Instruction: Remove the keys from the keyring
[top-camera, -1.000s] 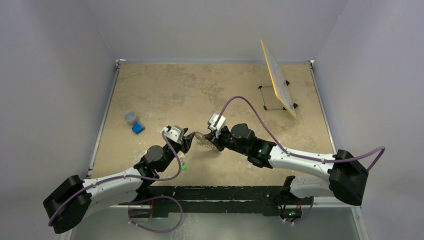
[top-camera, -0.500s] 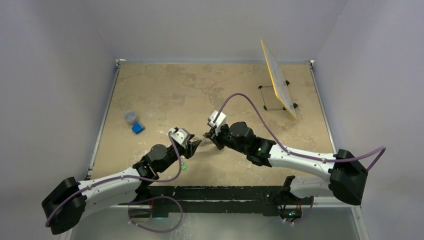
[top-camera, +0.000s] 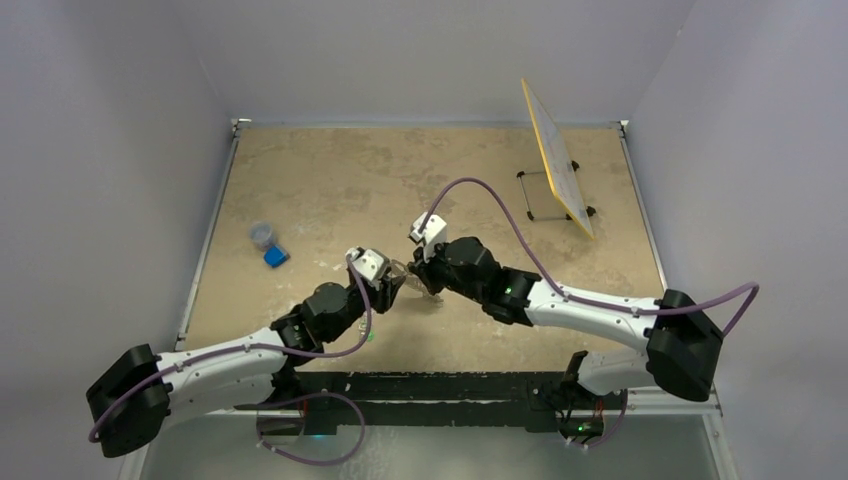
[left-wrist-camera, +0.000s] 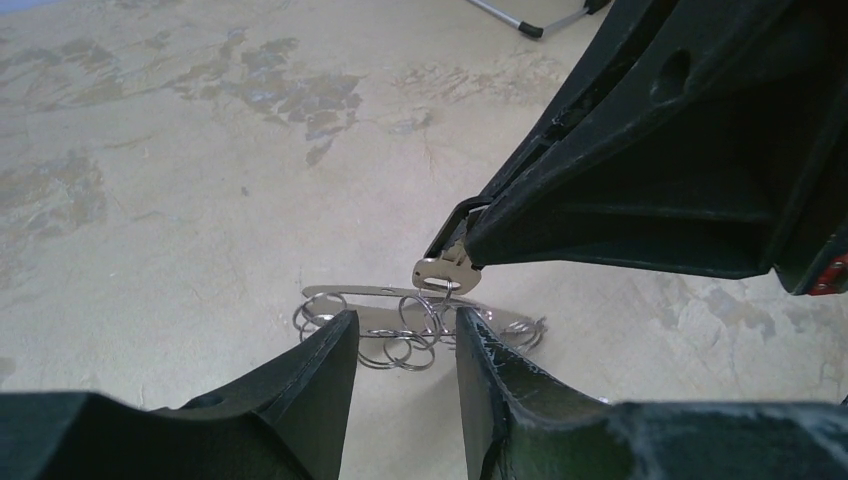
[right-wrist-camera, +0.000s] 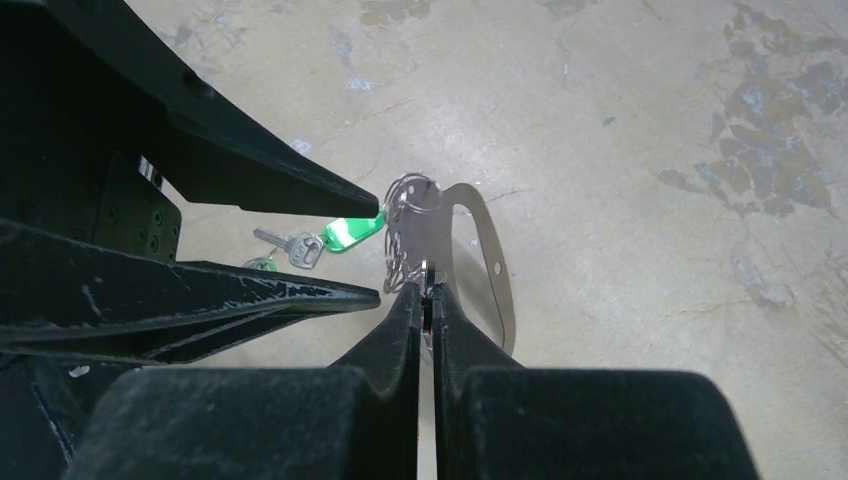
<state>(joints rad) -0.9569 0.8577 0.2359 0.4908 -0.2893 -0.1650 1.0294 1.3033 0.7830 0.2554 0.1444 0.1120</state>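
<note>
The keyring (left-wrist-camera: 360, 292), a flat pale silver oval loop with several small wire rings (left-wrist-camera: 400, 345) strung on it, hangs just above the table. My right gripper (right-wrist-camera: 425, 285) is shut on a small silver key (left-wrist-camera: 445, 272) that hangs on one of those rings. My left gripper (left-wrist-camera: 405, 325) is open, its fingers either side of the wire rings without closing on them. The loop also shows in the right wrist view (right-wrist-camera: 495, 270). In the top view both grippers meet at the keyring (top-camera: 410, 280), left (top-camera: 392, 285), right (top-camera: 425, 280).
A key bunch with green tags (right-wrist-camera: 350, 232) lies on the table under my left gripper. A blue block (top-camera: 276, 257) and a small grey cup (top-camera: 262, 235) sit at the left. A yellow board on a wire stand (top-camera: 557, 160) is at the back right.
My left arm has moved slightly right, keeping its gripper at the keyring. My right gripper has shifted slightly left with the key pinched in it.
</note>
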